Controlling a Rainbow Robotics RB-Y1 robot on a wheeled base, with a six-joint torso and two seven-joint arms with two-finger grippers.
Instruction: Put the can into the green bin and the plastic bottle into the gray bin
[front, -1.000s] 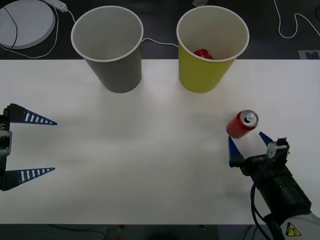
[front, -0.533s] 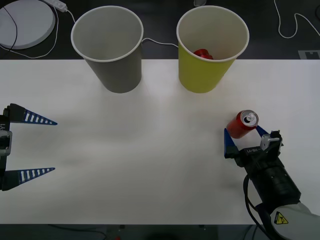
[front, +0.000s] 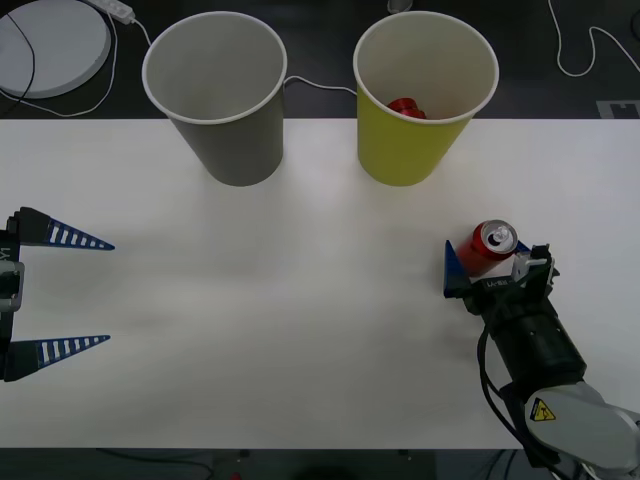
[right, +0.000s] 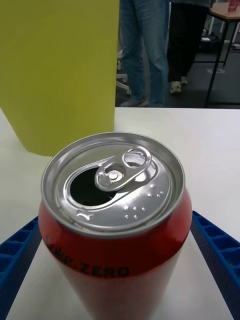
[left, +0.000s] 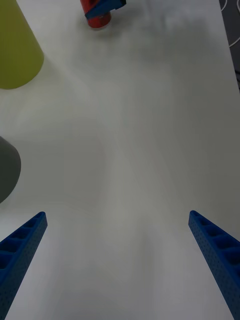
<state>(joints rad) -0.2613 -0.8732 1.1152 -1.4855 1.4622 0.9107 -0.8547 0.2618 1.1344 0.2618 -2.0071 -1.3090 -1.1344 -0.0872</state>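
Observation:
The red can (front: 487, 247) stands upright on the white table (front: 300, 300), in front of and to the right of the green bin (front: 412, 140). My right gripper (front: 489, 263) is open around it, one blue finger on each side of the can body. In the right wrist view the can (right: 115, 210) sits between the fingers (right: 19, 252), its silver top and pull-tab showing, with the green bin (right: 60, 70) behind. The gray bin (front: 228, 130) stands to the left of the green one. My left gripper (front: 60, 293) waits open at the table's left edge. The plastic bottle is out of view.
Something red (front: 407, 108) lies inside the green bin. Behind the table are a white round disc (front: 50, 40) and cables (front: 585, 55). The left wrist view shows the wide bare table (left: 130, 140) between my left gripper and the can (left: 97, 16).
My right gripper has slid forward toward the bins, so its fingers now flank the can. The can, both bins and the left arm have stayed put.

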